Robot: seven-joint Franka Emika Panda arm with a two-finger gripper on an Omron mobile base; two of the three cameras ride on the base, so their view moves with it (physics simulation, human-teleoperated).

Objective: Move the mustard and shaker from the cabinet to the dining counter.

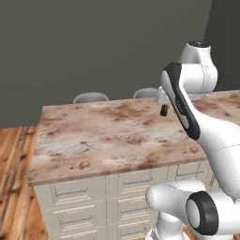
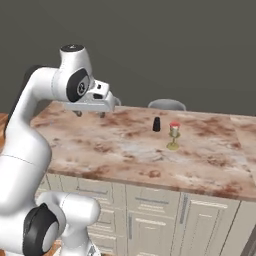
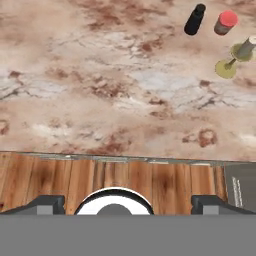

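Gripper: the gripper (image 2: 90, 113) hangs over the dining counter's left end in the right base view, jaws spread wide and holding nothing.
Fingertips: in the hand view the two dark fingertips (image 3: 47, 204) sit far apart at the bottom, with wooden floor (image 3: 125, 177) between them.
Shaker: the black shaker (image 2: 157, 124) stands upright on the dining counter (image 2: 125, 150), toward its far edge, well apart from the gripper.
Shaker, other side: in the left base view the shaker (image 1: 164, 110) is hidden behind the arm.
Red cup: a small red cup (image 3: 225, 22) sits just beside the shaker (image 3: 194, 19).
Goblet: the beige goblet-like piece (image 2: 173, 141) stands on the near side of the cup.
Mustard: I can't spot the yellow bottle anywhere.
Chairs: two grey chair backs (image 1: 90, 97) show behind the counter's far edge.
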